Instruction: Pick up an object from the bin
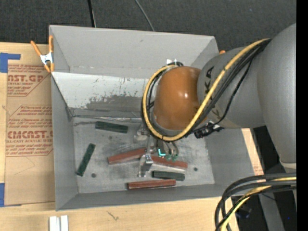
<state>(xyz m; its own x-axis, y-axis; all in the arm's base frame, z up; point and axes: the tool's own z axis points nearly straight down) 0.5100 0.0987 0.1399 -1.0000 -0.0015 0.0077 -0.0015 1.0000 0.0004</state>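
Down in the grey bin [62, 129], thin flat bars lie scattered across the floor, some dark green, some red-brown. The one to watch is the long red-brown bar [122, 157] at mid-floor, lying slightly tilted. The arm [250, 90] reaches in from the right, its orange wrist cover [175, 97] facing up. The gripper [144, 152] sits low, fingers apart, one far and one near of that bar's right end, not clamped.
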